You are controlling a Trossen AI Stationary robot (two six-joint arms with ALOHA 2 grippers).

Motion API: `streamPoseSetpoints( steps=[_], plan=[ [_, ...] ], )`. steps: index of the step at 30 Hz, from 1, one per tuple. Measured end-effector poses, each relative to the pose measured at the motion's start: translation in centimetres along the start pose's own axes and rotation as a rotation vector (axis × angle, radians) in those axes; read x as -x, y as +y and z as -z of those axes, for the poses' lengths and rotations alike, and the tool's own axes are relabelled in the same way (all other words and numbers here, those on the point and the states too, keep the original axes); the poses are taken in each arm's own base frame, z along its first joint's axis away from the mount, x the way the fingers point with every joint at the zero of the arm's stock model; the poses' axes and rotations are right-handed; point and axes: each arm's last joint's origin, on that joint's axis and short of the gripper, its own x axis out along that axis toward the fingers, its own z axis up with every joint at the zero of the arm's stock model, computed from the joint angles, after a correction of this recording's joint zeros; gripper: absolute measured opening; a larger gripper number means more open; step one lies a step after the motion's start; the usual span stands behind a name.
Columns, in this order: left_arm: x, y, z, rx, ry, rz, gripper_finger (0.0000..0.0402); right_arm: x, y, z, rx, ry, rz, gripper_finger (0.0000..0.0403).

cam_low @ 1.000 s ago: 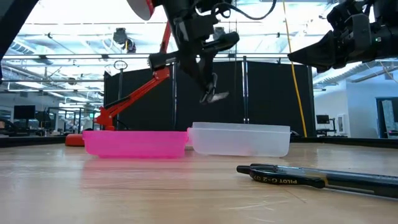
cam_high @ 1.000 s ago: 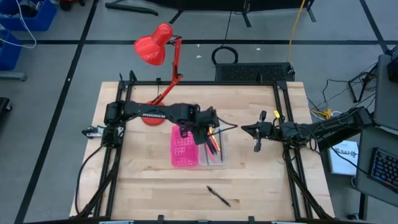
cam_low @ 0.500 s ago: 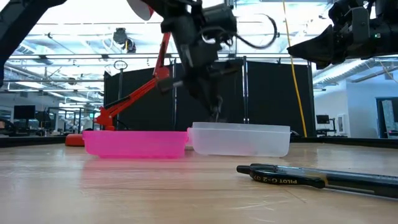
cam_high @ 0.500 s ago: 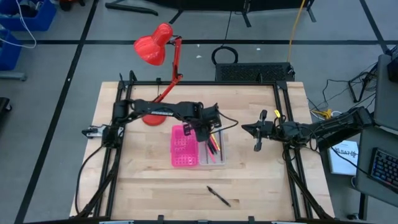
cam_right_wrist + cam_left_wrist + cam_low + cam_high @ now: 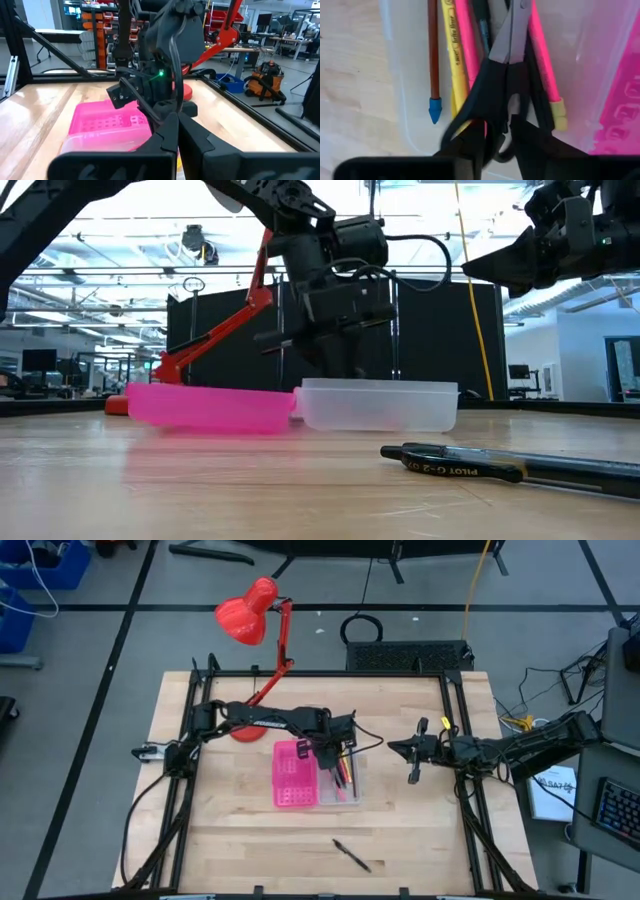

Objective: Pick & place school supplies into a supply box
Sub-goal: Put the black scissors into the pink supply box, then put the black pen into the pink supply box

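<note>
Scissors [image 5: 502, 85] sit with their black handles between the opening fingers of the left gripper [image 5: 338, 743], which we see lowered into the clear half of the supply box [image 5: 347, 792]. Blades point away from the fingers, lying over the pens and pencils [image 5: 457, 55] already in that tray: a yellow one, pink ones, and a brown one with a blue tip. From table height the left gripper [image 5: 345, 355] dips just behind the clear wall of the supply box [image 5: 378, 408], whose pink half tilts up at its outer end. A lone black pen [image 5: 352, 856] lies on the table well in front of the supply box. The right gripper [image 5: 412, 753] hangs beside the supply box, apart from it, fingers pressed together on nothing.
</note>
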Motion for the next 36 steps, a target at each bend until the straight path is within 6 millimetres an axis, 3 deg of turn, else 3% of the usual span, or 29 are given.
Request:
streamPoseSetpoints(
  steps=[8, 14, 20, 24, 28, 32, 36],
  plan=[
    [0.0, 0.4, -0.1, 0.044, 0.088, -0.043, 0.0146, 0.0, 0.0, 0.0, 0.001, 0.001, 0.0, 0.0],
    [1.1, 0.6, -1.5, 0.001, 0.179, -0.078, 0.0138, 0.0, 0.0, 0.0, 0.01, 0.002, 0.0, 0.0],
    [5.8, -0.3, -4.6, -0.093, 0.169, -0.087, 0.0101, -0.1, 0.0, 0.1, 0.018, 0.005, 0.0, 0.0],
    [9.6, -1.7, -5.9, -0.012, 0.22, -0.079, 0.0067, -0.1, 0.0, 0.1, 0.024, 0.012, 0.0, 0.0],
    [14.2, -3.3, -7.3, 0.153, 0.161, -0.15, 0.001, -0.1, 0.1, 0.2, -0.012, 0.019, -0.003, 0.0],
    [18.5, -6.3, -9.2, 0.26, 0.01, -0.303, 0.0005, 0.0, 0.1, 0.8, -0.053, 0.039, -0.004, 0.0],
    [20.9, -9.9, -9.2, 0.341, -0.402, -0.458, 0.0003, 0.3, 0.0, 1.9, -0.065, 0.064, -0.003, 0.0]
  ],
)
